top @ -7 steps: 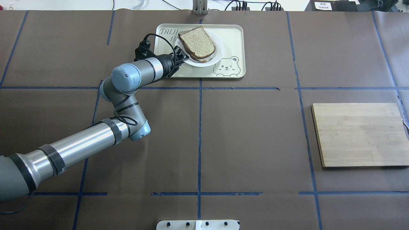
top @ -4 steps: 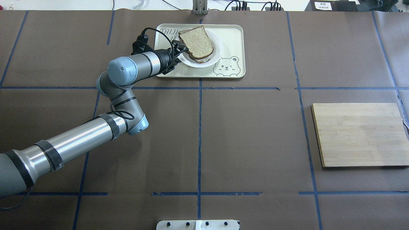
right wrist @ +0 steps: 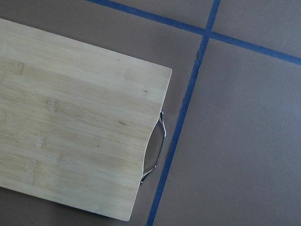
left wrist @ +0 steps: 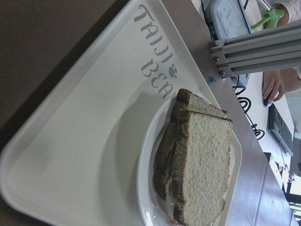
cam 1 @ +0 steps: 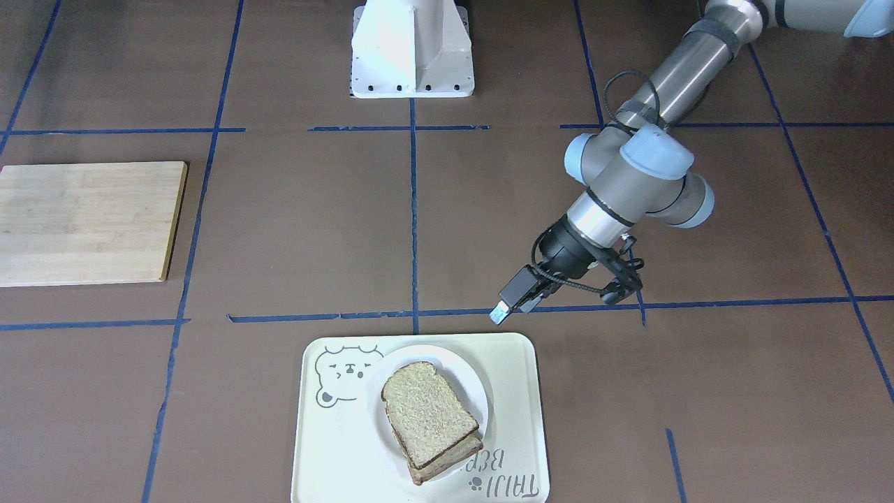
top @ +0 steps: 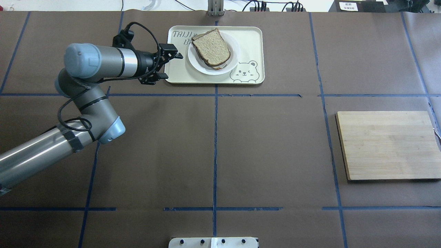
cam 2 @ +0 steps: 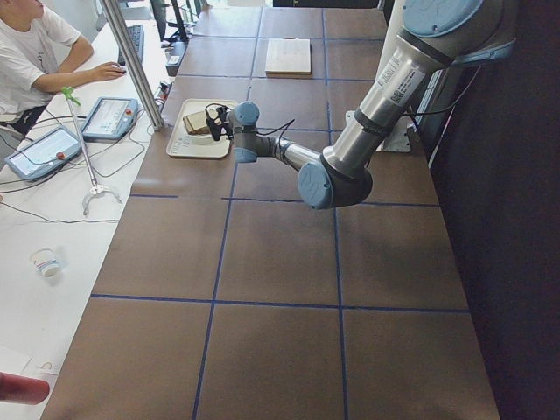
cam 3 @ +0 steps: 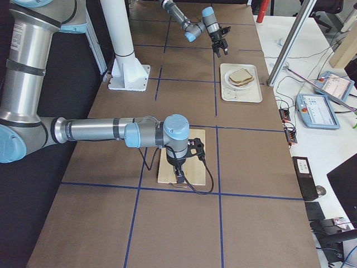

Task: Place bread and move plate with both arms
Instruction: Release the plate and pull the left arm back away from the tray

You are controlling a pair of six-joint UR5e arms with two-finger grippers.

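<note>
The bread (top: 211,46), two dark-crusted slices, lies stacked on the white plate (top: 197,64). The plate stands on a cream bear tray (top: 249,41) at the far middle of the table. The bread also shows in the front view (cam 1: 427,405) and in the left wrist view (left wrist: 204,165). My left gripper (top: 170,65) hovers at the tray's left edge. It is open, empty and apart from the plate. My right gripper (cam 3: 178,177) shows only in the right side view, above a wooden board. I cannot tell whether it is open or shut.
A bamboo cutting board (top: 387,144) with a metal handle (right wrist: 157,146) lies at the table's right side. Blue tape lines cross the brown table cover. The white pedestal base (cam 1: 412,49) stands at the robot's edge. An aluminium post (left wrist: 254,52) stands behind the tray.
My left gripper was at the left edge of the bread and plate. It has drawn back to the left, off the plate, and is empty. The bread stays on the plate.
</note>
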